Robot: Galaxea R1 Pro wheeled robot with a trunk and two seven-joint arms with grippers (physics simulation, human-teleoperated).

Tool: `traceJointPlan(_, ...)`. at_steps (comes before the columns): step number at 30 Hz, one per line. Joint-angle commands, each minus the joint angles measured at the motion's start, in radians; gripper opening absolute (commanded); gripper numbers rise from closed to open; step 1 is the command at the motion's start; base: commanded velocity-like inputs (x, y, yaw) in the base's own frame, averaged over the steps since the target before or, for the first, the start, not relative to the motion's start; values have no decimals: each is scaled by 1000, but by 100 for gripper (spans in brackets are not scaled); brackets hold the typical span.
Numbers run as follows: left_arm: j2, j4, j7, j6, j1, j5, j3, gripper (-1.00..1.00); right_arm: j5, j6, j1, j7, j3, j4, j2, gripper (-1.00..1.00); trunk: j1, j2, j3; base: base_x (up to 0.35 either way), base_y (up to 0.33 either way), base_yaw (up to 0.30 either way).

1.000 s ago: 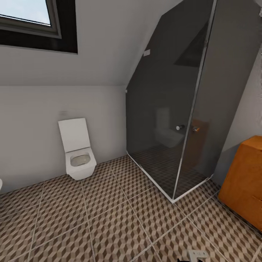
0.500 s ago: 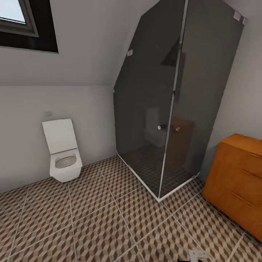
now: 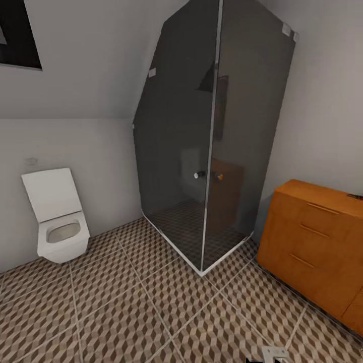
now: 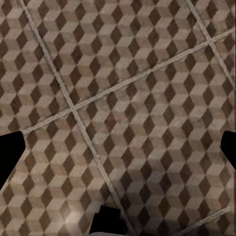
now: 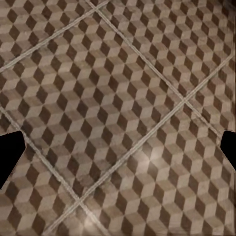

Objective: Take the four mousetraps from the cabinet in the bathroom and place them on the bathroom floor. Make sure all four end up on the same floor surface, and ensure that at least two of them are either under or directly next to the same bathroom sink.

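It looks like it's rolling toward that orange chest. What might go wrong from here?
Three risks, as guesses:
1. The glass shower enclosure juts out right beside the cabinet; a wide turn might clip its corner.
2. The cabinet's drawers all look closed, so a pincer may slip off the slim handles.
3. Both pincers hang open over the bathroom floor; a mousetrap set on the dark shower floor would count as the wrong surface.

No legible text or labels
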Motion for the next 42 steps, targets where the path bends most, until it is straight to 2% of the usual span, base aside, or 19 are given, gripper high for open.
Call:
traceJointPlan(1, -1, -2, 0, 6, 0, -1, 3, 100, -1, 0, -1, -2, 0, 0, 0, 100, 0, -1, -1, 0, -3, -267)
traceJointPlan(30, 0, -3, 0, 3, 0, 2, 5, 100, -1, 0, -1, -2, -1, 1, -1, 100, 0, -1, -1, 1, 0, -268)
traceJointPlan(42, 0, -2, 0, 2, 0, 1, 5, 100, -1, -1, -1, -3, -2, 4, -1, 100, 0, -1, -1, 134, 80, -270)
